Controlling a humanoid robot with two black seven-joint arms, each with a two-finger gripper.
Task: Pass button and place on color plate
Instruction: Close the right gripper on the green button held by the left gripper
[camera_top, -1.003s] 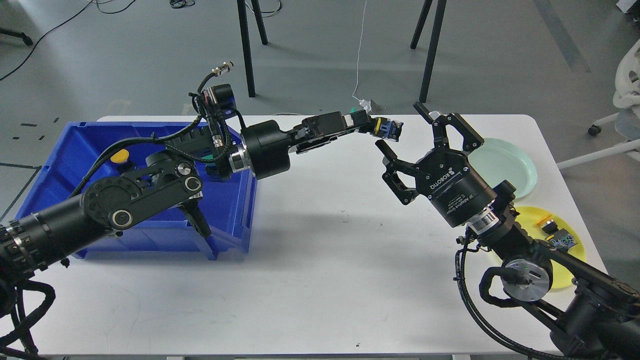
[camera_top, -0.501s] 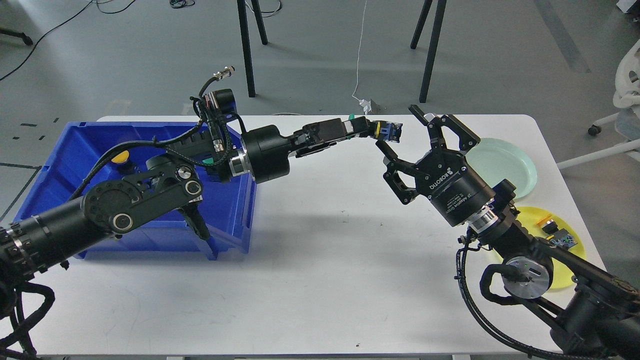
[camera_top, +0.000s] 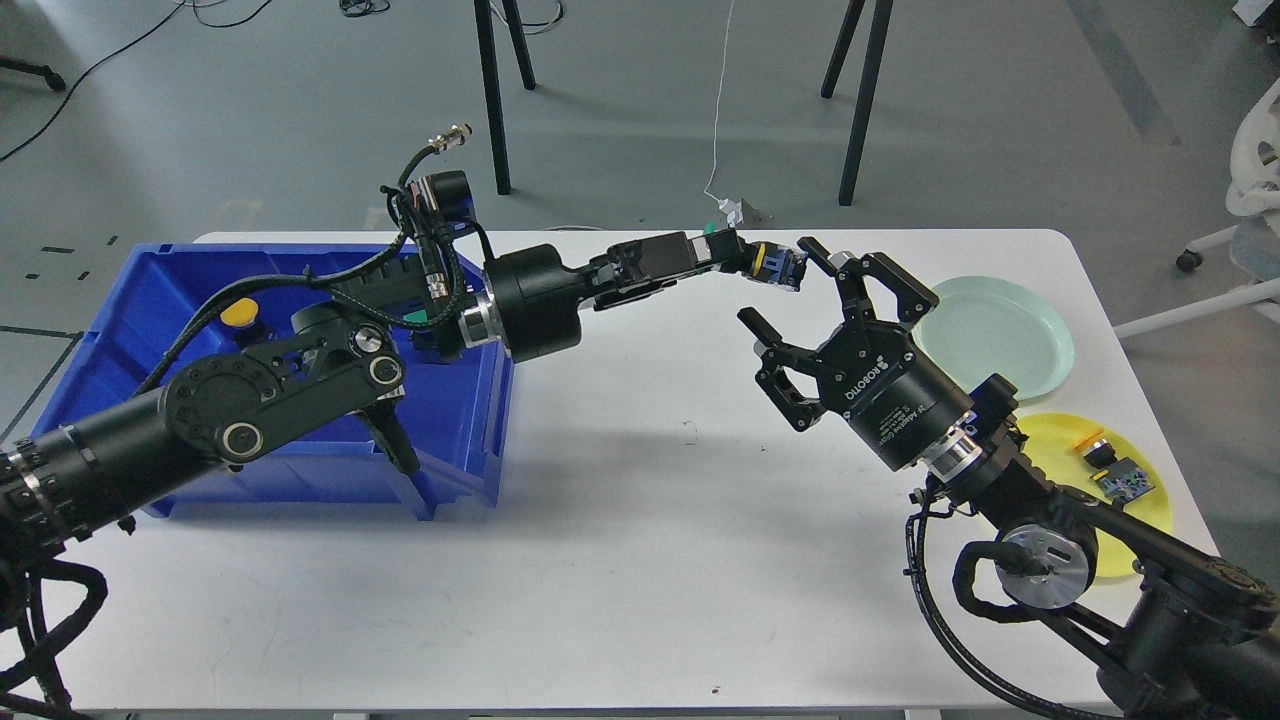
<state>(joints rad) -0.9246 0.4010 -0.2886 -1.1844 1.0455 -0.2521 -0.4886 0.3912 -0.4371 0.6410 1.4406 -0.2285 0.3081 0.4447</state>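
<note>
My left gripper (camera_top: 748, 256) reaches out over the middle of the white table (camera_top: 620, 500) and is shut on a small button (camera_top: 775, 264) with a yellow cap and a blue body. My right gripper (camera_top: 778, 283) is open, its two fingers spread wide, with the upper finger (camera_top: 812, 254) right beside the button and the lower finger (camera_top: 760, 326) below it. A pale green plate (camera_top: 1005, 335) lies at the right. A yellow plate (camera_top: 1090, 470) lies nearer me, holding a button (camera_top: 1098, 452) and another small part (camera_top: 1128, 481).
A blue bin (camera_top: 150, 320) stands at the table's left, with a yellow-capped button (camera_top: 239, 313) inside. My left arm crosses over the bin. My right arm partly covers the yellow plate. Chair and stand legs are on the floor beyond the table.
My right gripper has moved left and a little toward the button, staying open. My left gripper with the button has shifted only slightly.
</note>
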